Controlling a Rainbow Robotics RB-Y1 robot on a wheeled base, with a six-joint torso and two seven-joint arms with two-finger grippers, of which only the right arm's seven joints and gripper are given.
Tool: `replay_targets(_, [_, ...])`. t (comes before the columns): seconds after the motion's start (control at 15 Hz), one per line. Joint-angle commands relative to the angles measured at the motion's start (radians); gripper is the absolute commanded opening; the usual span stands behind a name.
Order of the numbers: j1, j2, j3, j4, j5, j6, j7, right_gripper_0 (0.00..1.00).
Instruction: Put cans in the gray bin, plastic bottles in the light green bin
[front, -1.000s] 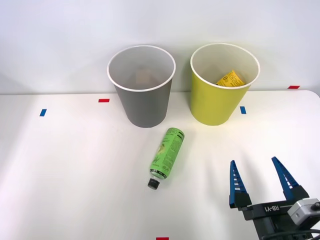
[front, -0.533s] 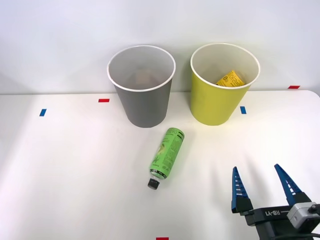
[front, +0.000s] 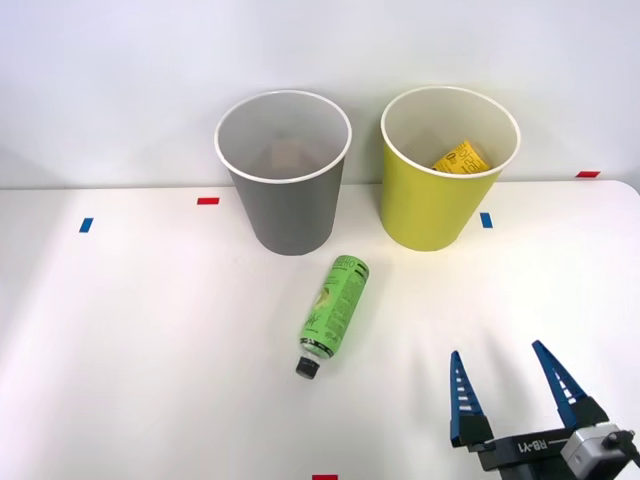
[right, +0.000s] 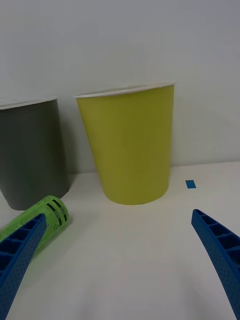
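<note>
Right jaws (front: 508, 382): two blue ribbed fingers (front: 463, 398) spread wide apart, nothing between them, tips pointing toward the bins, held above the white counter (front: 130, 330). In the right wrist view the jaws (right: 120, 250) frame bare counter surface.

Plastic bottle (front: 333, 311): slim, bright green printed label, small black cap. Lies on its side on the counter, left of the jaws and apart from them; cap end toward the robot, base end toward the gray bin. In the right wrist view its base (right: 45, 220) shows just behind one blue finger.

Gray bin (front: 285, 195): upright, tapered, white rim. Stands just beyond the bottle's base end, not touching it. A dim reddish shape sits low inside; too faint to identify.

Light green bin (front: 438, 195): upright, same form, just right of the gray bin. Yellow printed item (front: 461, 158) rests inside against the far wall.

Tape marks: red (front: 207, 201) left of the gray bin; blue (front: 486, 220) beside the light green bin.
</note>
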Motion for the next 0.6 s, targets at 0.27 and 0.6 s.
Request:
replay_targets(0.27, [0.107, -0.039, 0.031, 0.056, 0.003, -0.098, 0.218, 1.0])
replay_targets(0.6, [0.185, -0.059, 0.116, 0.056, -0.043, -0.055, 0.264, 1.0])
